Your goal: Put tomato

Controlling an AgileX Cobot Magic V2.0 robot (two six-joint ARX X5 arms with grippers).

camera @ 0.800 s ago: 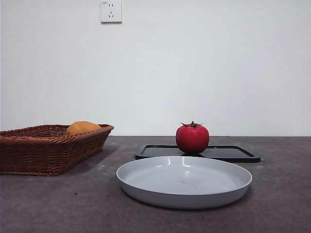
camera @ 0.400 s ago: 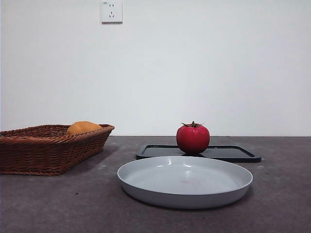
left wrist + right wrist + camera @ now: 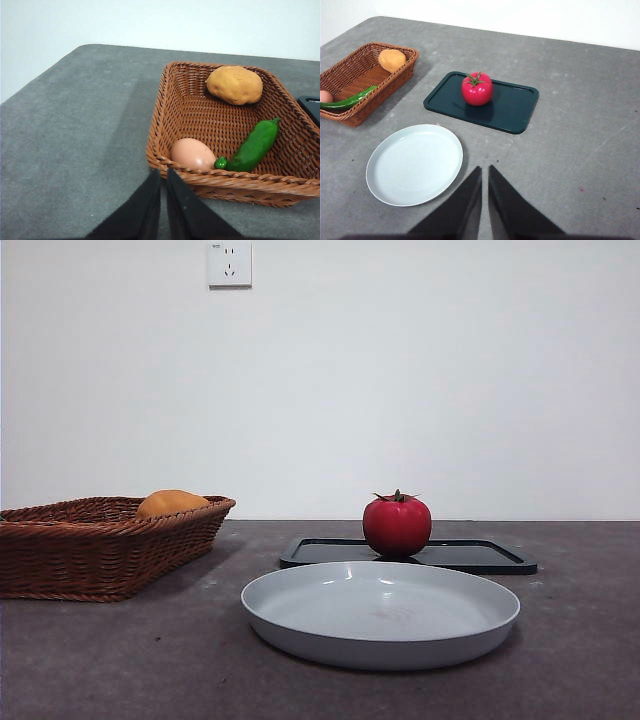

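The tomato [image 3: 477,89] sits on the dark tray [image 3: 515,110], at 1 o'clock from the grey plate [image 3: 414,165]; both the left gripper [image 3: 163,180] and the right gripper [image 3: 485,177] have jaws nearly together, holding nothing.

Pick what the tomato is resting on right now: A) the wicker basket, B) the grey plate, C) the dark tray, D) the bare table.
C: the tomato sits on the dark tray, behind the grey plate and apart from the wicker basket.

You'll find no real change: across the last second only the front view's framing has slid very slightly sideways, and nothing on the table has moved.
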